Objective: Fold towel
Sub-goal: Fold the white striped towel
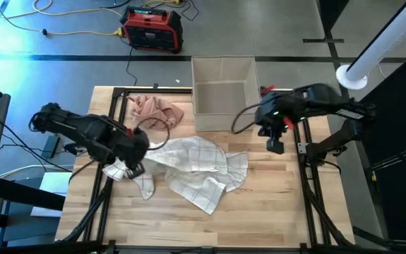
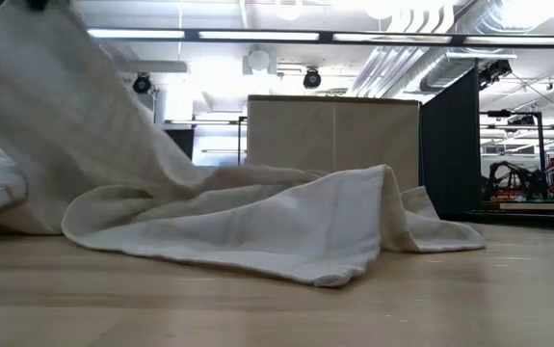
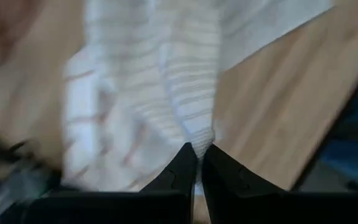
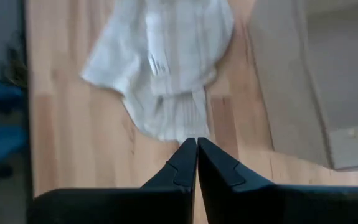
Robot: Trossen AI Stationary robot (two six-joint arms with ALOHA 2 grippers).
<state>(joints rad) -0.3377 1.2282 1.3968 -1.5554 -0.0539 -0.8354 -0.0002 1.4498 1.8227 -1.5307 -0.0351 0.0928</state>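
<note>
Pinching: left gripper (image 3: pixel 197 163) jaws clamped on towel (image 1: pixel 192 169) edge
Towel: crumpled on desk (image 1: pixel 273 204)
Right gripper (image 4: pixel 197 155): jaws pressed together, empty, near box (image 1: pixel 223 85)

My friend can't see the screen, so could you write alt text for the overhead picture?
A crumpled white checked towel lies on a wooden table, its left edge pinched by the left gripper. The right gripper hangs shut and empty at the right, near a beige open box; a pink cloth lies behind.
</note>
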